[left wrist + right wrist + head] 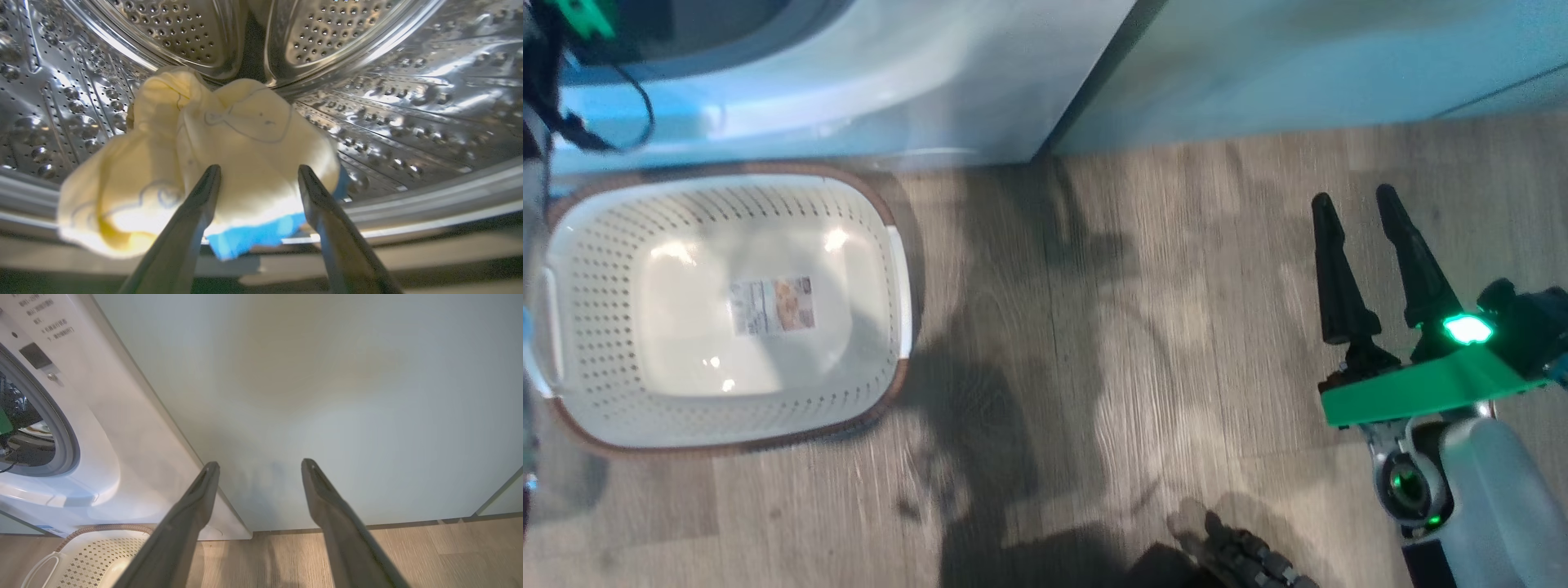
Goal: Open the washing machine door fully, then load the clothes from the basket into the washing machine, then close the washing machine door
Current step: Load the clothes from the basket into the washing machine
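Observation:
The clothes (229, 151), pale yellow fabric with outlined bears and a bright blue piece, lie at the front of the steel drum of the washing machine (408, 106), partly over its grey rim. My left gripper (259, 171) stands open just in front of them, fingers apart and off the fabric. The cream basket (727, 306) sits on the floor below the washing machine (849, 82), with just a label sticker on its bottom. My right gripper (1356, 204) is open over the floor at the right, holding nothing. The washing machine door is out of view.
A pale green cabinet (327, 396) stands right of the washing machine (81, 428). Wood-look floor (1135, 327) spreads between the basket (94, 551) and my right arm. A dark cable (637, 106) hangs at the upper left of the head view.

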You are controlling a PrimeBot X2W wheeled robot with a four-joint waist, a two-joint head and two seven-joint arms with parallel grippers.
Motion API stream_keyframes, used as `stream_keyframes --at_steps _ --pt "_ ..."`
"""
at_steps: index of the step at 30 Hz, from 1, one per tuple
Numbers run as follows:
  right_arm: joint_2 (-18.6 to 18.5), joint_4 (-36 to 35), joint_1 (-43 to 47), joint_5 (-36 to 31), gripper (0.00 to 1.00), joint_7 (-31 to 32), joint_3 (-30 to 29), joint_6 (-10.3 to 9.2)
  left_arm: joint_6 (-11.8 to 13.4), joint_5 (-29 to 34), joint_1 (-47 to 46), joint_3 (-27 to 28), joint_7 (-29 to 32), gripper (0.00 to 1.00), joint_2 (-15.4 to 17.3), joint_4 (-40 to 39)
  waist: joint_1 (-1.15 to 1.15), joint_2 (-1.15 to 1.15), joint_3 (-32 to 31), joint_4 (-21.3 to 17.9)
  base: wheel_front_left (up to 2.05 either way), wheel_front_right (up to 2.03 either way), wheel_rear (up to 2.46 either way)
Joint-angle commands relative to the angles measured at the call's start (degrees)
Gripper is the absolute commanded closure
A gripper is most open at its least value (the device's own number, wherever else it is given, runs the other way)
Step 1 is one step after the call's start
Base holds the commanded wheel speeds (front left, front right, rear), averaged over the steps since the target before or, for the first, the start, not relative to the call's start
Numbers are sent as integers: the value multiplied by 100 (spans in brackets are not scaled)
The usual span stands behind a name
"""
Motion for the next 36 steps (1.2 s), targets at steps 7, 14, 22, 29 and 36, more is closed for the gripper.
stream_keyframes --at_steps 7,14,22,29,36 --pt "-5 -70 409 -115 0 -38 -61 -15 -4 -489 910 -93 -227 0 275 -443 0 0 -691 177 0 0 0" --pt "-5 -7 685 -218 0 -38 -207 -15 -4 -800 1944 -101 -568 0 317 -864 0 0 -1275 354 0 0 0" --pt "-58 21 1013 -312 0 -38 -369 -15 204 -855 3403 341 -661 0 435 -2112 0 0 -1915 531 0 0 0" --pt "-106 32 1224 -322 0 -38 -453 -15 517 -823 4727 915 -663 0 337 -3370 0 0 -2260 600 0 0 0" --pt "-144 22 1497 -338 0 -38 -566 -15 697 -754 6138 1460 -664 0 135 -4646 0 0 -2594 706 0 0 0"
